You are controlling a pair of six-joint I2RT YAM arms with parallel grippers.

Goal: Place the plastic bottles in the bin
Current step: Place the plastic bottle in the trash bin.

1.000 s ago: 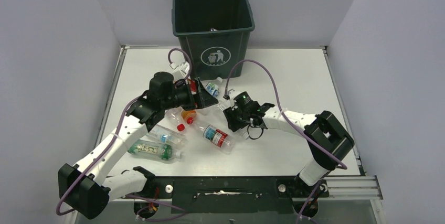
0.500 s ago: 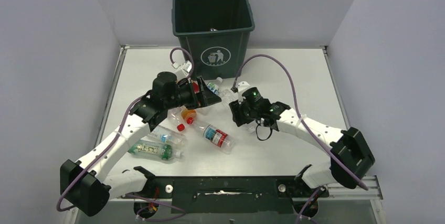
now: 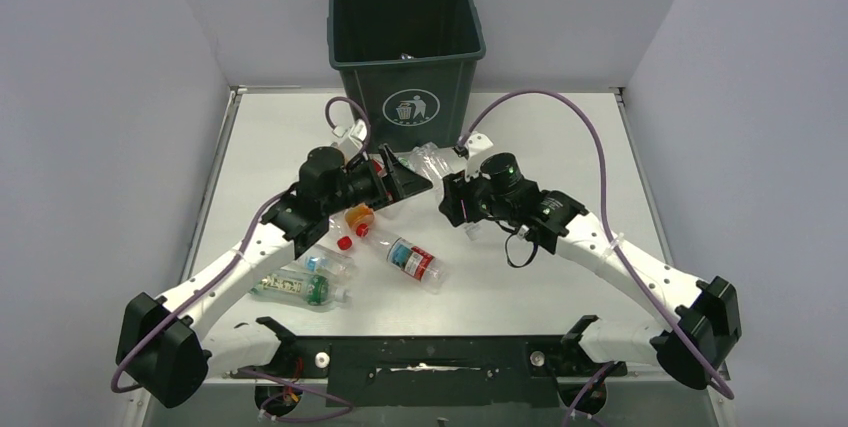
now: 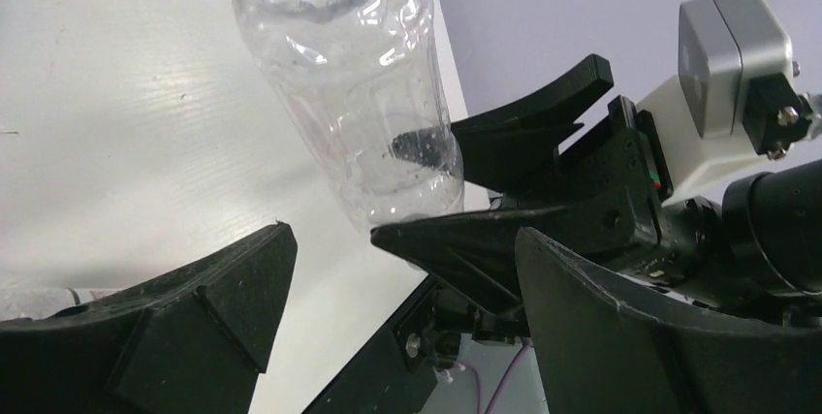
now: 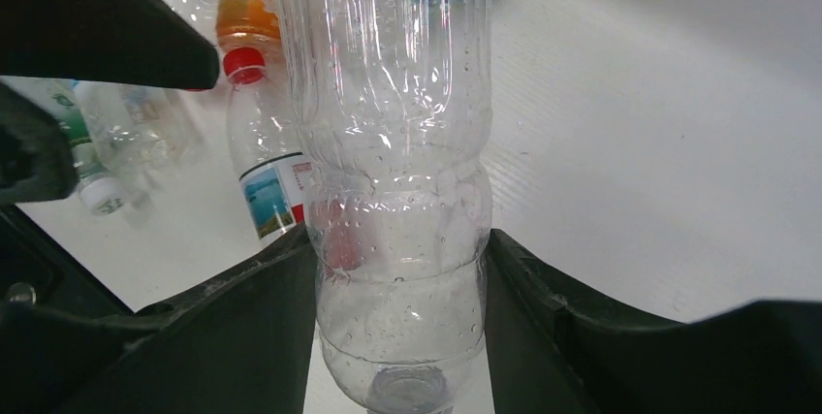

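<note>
Both white-and-black jointed arms stretch far and inward from bases at the near edge. We see the wrists come close together mid-table.

The left arm (image 3: 250, 259) rises from the near-left corner, its black wrist turned right. The black two-finger left gripper (image 3: 410, 179) has its jaws spread wide with nothing between them.

The right arm (image 3: 620, 259) reaches from the near-right corner, wrist turned left. The right gripper (image 3: 451, 202) is clamped on a clear unlabelled plastic bottle (image 5: 388, 143), one finger on each side.

The grippers face each other, near.
</note>
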